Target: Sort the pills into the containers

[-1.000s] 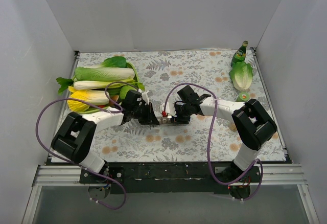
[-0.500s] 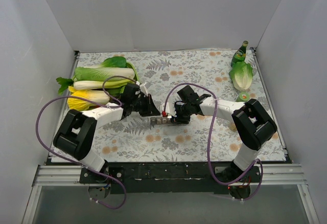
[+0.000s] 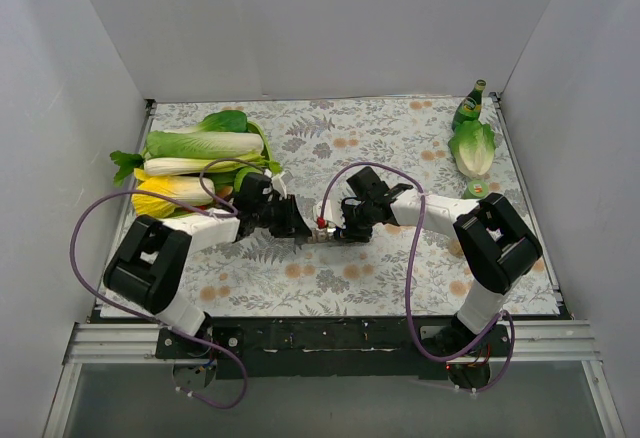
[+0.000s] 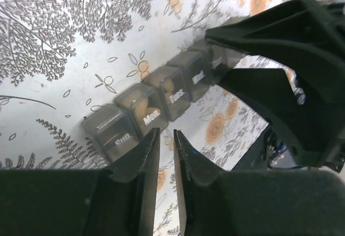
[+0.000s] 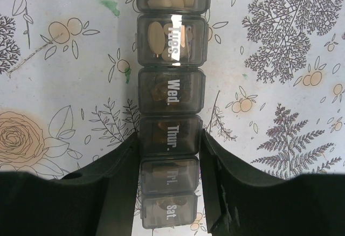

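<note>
**Overhead and wrist views of the pill-sorting cell.** The containers [image 5: 170, 93] are a grey strip of seven lidded compartments lettered Sun to Sat. The strip lies flat on the floral table [image 3: 400, 138].

The right gripper [image 5: 170, 139] straddles the strip at its Thur. compartment. One finger presses against each long side, so the jaws stand part-way apart and clamp the strip.

The left gripper [image 4: 164, 134] sits at the strip's opposite end, with its tips just beside the Sun and Mon compartments. Only a thin slit separates its fingers, and nothing lies between them.

Pale oval pills [image 5: 156, 34] show through the Mon and Tues lids. Leafy cabbages [image 3: 200, 145] lie well to the left of the strip. A green bottle [image 3: 470, 106] stands well apart, behind the strip and to its right.
</note>
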Motion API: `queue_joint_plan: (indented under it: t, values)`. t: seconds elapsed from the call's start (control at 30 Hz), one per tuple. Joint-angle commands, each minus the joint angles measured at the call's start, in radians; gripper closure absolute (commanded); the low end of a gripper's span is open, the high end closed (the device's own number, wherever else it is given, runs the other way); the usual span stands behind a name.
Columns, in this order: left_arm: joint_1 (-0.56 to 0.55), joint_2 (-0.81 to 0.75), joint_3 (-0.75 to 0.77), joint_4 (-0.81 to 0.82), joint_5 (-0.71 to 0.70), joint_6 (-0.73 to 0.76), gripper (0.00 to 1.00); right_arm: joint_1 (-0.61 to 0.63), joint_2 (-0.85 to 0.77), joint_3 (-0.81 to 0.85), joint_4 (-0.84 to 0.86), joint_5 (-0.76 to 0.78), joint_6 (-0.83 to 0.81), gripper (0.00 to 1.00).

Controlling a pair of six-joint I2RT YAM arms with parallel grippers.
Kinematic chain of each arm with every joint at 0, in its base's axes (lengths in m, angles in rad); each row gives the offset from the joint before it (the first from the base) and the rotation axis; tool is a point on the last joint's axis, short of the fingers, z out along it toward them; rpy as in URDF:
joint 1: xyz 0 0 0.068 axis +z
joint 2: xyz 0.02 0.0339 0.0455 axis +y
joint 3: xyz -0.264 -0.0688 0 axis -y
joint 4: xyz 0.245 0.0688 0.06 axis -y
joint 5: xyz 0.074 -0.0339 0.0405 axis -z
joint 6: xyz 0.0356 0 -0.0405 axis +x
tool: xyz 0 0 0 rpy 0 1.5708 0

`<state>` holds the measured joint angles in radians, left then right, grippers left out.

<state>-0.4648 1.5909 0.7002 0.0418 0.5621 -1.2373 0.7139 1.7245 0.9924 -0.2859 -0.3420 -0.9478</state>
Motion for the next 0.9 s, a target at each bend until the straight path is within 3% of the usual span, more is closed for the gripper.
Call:
queue_joint_plan:
  t: [0.0, 0.07, 0.1, 0.17, 0.27, 0.33, 0.47, 0.7, 0.8, 0.87]
  values:
    - [0.003, -0.196, 0.01, 0.0, -0.082, 0.007, 0.69, 0.007, 0.072, -0.028, -0.088, 0.029, -0.003, 0.58]
    - [0.005, -0.256, 0.002, 0.007, -0.106, 0.019, 0.58, 0.009, 0.07, -0.024, -0.093, 0.026, -0.005, 0.51]
    - [0.008, -0.282, -0.004, 0.01, -0.132, 0.025, 0.47, 0.007, 0.067, -0.021, -0.094, 0.02, -0.006, 0.43]
    - [0.015, -0.368, -0.031, 0.015, -0.163, 0.05, 0.36, 0.007, 0.058, -0.017, -0.099, 0.011, -0.006, 0.34]
    - [0.025, -0.491, -0.073, 0.001, -0.238, 0.081, 0.16, 0.006, 0.029, 0.0, -0.111, -0.018, 0.007, 0.1]
    - [0.032, -0.586, -0.085, -0.016, -0.298, 0.091, 0.02, 0.001, 0.001, 0.025, -0.124, -0.032, 0.021, 0.09]
    - [0.045, -0.719, -0.079, -0.075, -0.367, 0.117, 0.02, -0.024, -0.058, 0.081, -0.17, -0.043, 0.064, 0.06]
    - [0.049, -0.786, 0.113, -0.29, -0.43, 0.179, 0.02, -0.089, -0.277, 0.216, -0.271, 0.018, 0.19, 0.04]
    - [0.049, -0.792, 0.211, -0.364, -0.444, 0.205, 0.02, -0.183, -0.333, 0.356, -0.323, 0.026, 0.279, 0.03]
    - [0.051, -0.793, 0.281, -0.404, -0.447, 0.219, 0.02, -0.318, -0.348, 0.422, -0.308, 0.011, 0.439, 0.03]
